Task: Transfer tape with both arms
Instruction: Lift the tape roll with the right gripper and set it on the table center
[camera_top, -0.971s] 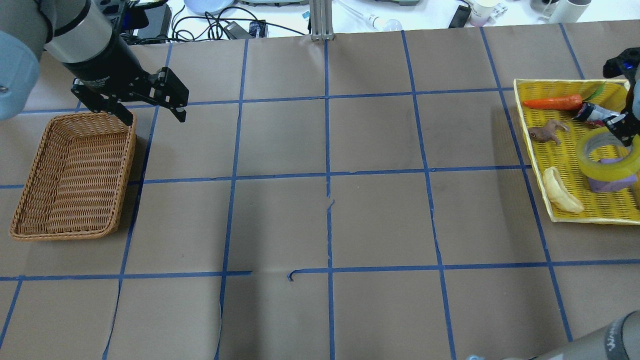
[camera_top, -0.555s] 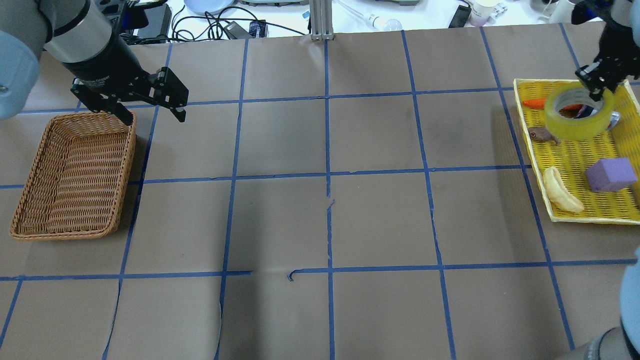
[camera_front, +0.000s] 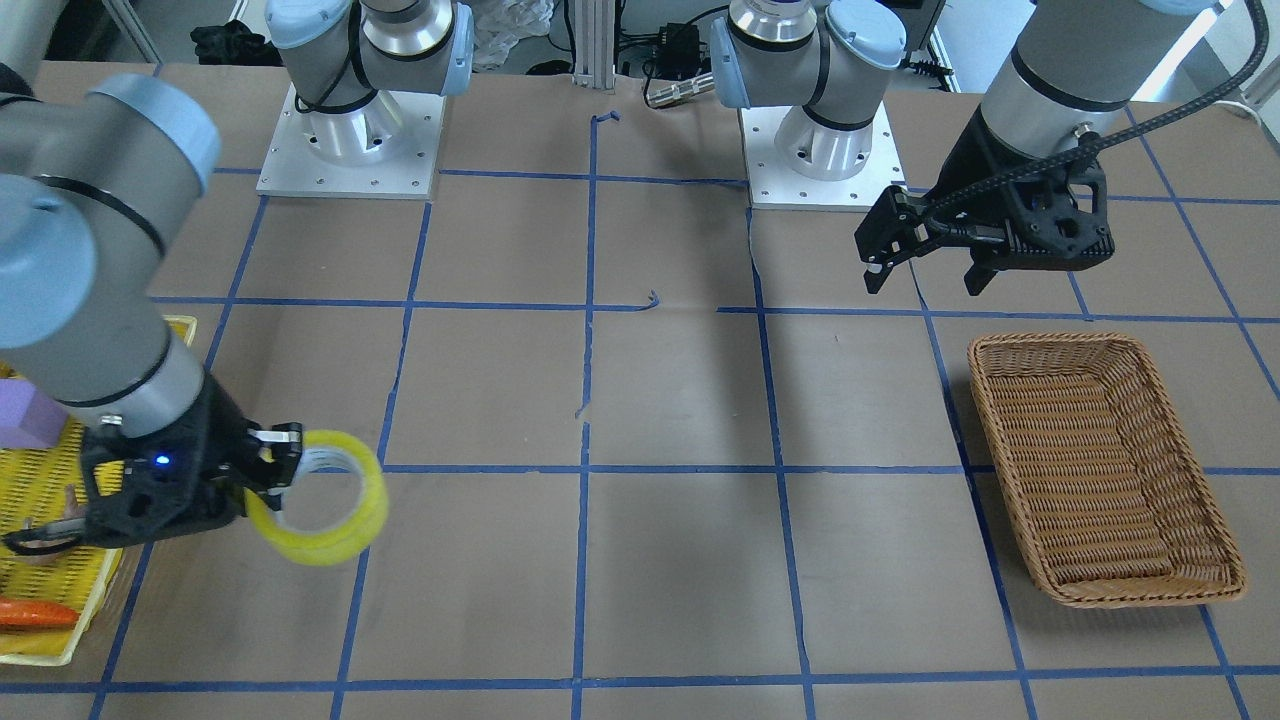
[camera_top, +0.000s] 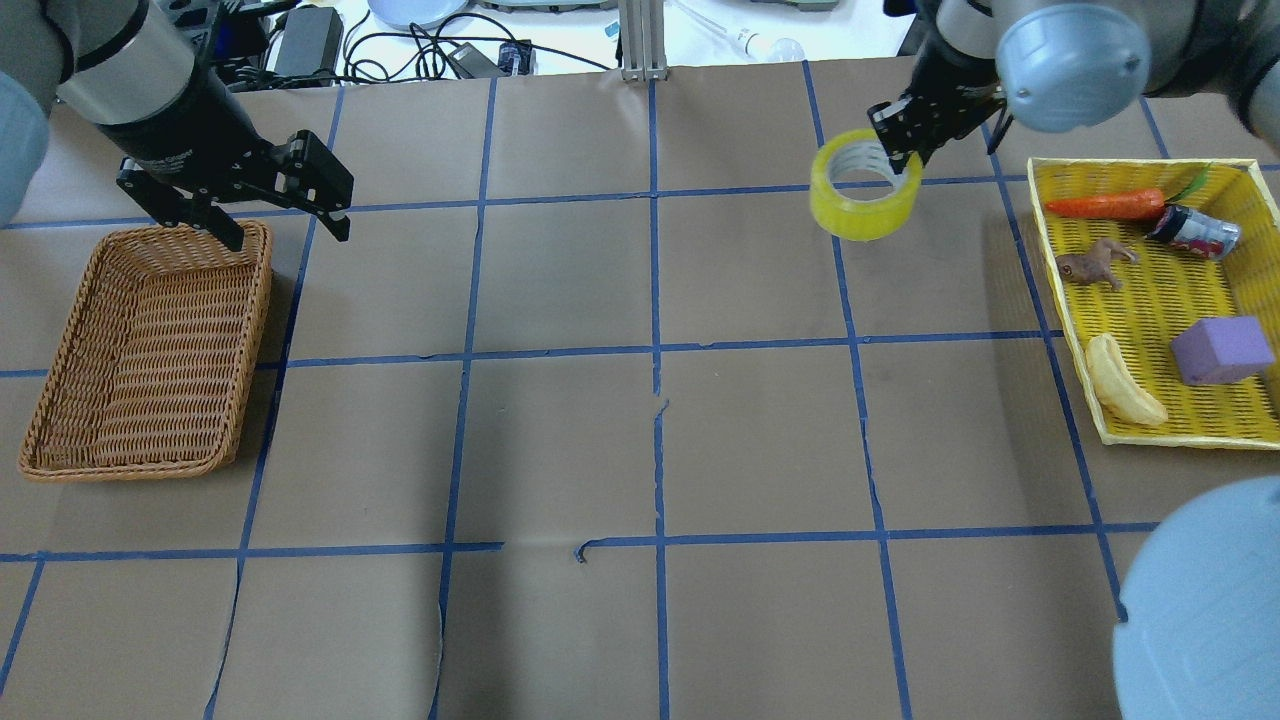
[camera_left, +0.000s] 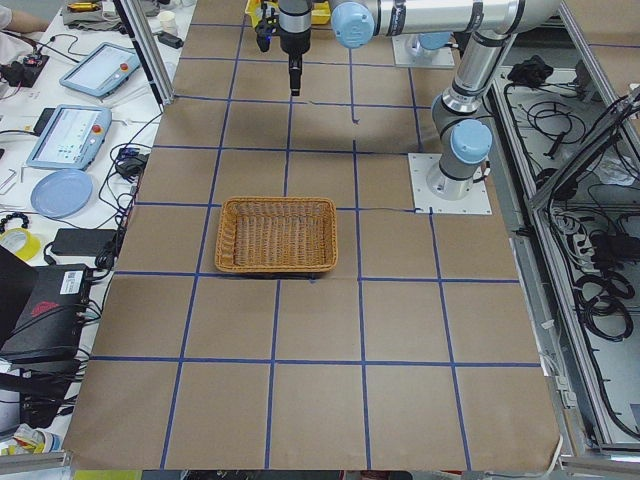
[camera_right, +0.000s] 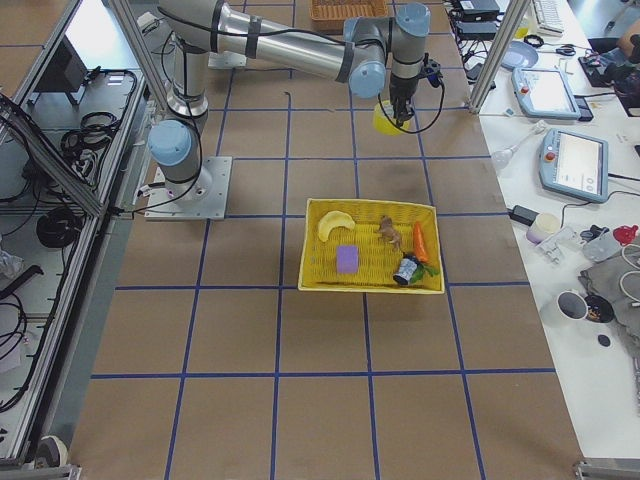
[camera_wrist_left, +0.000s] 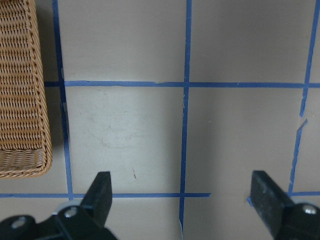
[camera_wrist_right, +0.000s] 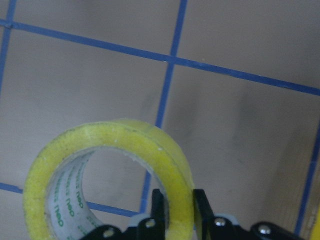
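Observation:
The yellow tape roll (camera_top: 866, 195) hangs in the air over the brown table, left of the yellow tray (camera_top: 1150, 168). My right gripper (camera_top: 905, 150) is shut on its wall, one finger inside the core and one outside. The right wrist view shows the tape (camera_wrist_right: 115, 145) pinched between the right gripper's fingers (camera_wrist_right: 178, 202). The front view shows the tape (camera_front: 320, 545) held by the right gripper (camera_front: 285, 460). My left gripper (camera_top: 290, 232) is open and empty, above the table to the right of the wicker basket (camera_top: 255, 330). It also shows in the front view (camera_front: 925, 285) and the left wrist view (camera_wrist_left: 182, 192).
The yellow tray holds a carrot (camera_top: 1105, 205), a can (camera_top: 1195, 230), a brown toy animal (camera_top: 1095, 262), a banana (camera_top: 1122, 380) and a purple block (camera_top: 1220, 350). The wicker basket (camera_front: 1100, 340) is empty. Blue tape lines grid the table.
My right gripper has lifted the tape out of the yellow tray and carried it left, past the tray's edge. My left gripper has shifted slightly left, still open.

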